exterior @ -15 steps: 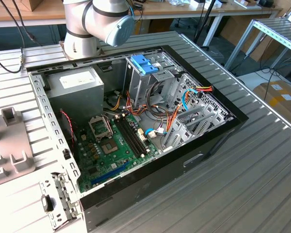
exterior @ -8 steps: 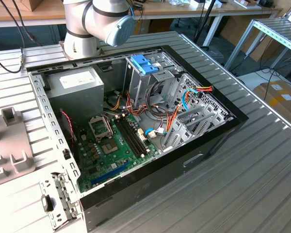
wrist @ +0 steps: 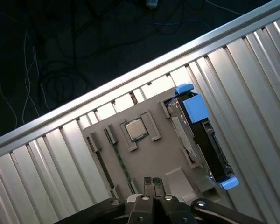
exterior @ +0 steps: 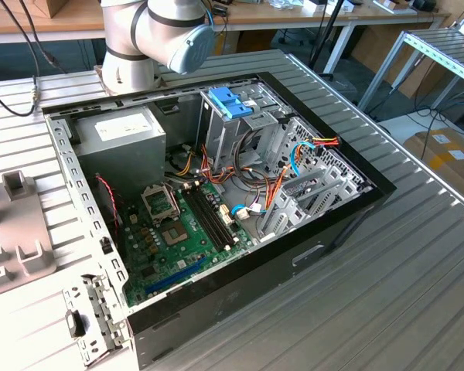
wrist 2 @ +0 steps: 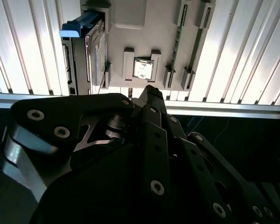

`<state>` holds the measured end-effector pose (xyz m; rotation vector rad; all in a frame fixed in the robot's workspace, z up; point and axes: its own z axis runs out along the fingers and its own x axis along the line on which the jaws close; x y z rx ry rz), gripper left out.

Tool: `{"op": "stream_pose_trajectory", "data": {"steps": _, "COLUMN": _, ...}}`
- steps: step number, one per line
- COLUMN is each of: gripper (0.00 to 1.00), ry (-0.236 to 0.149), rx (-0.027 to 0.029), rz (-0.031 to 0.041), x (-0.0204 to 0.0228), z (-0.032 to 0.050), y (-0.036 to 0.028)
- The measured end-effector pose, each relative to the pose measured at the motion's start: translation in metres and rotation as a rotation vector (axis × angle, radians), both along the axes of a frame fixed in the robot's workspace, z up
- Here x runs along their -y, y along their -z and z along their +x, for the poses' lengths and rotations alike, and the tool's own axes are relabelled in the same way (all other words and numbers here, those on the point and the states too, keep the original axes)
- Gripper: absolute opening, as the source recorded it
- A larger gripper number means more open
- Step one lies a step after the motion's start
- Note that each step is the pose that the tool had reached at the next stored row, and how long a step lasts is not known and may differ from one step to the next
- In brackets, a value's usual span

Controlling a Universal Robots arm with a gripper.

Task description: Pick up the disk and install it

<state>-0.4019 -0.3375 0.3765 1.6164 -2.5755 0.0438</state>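
The disk [wrist: 199, 140] stands on its edge in a slot of a grey holder plate [wrist: 154, 156], a silver-and-dark drive framed by a bright blue carrier with a blue tab. In the second wrist view the disk [wrist 2: 87, 51] sits at the plate's side. My gripper [wrist: 152, 180] hovers above the plate, apart from the disk, its black fingers pressed together with nothing between them. In the second wrist view the gripper [wrist 2: 151, 89] points at the plate's middle.
A square processor chip [wrist: 134, 129] and a green memory stick [wrist: 122, 164] also rest in the holder plate, which lies on a ribbed aluminium table [wrist: 252, 79]. The open computer case [exterior: 216, 193] shows a motherboard, a grey power supply [exterior: 122, 133], a pale blue latch [exterior: 230, 101] and loose cables.
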Motion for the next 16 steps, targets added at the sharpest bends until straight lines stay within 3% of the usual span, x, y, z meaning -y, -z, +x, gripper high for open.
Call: {"op": "stream_pose_trajectory", "data": {"steps": 16, "gripper": 0.11, "ry": -0.049, "rx": 0.0000, "rz": 0.0000, "x": 0.0000, "z": 0.0000, "y": 0.0000}}
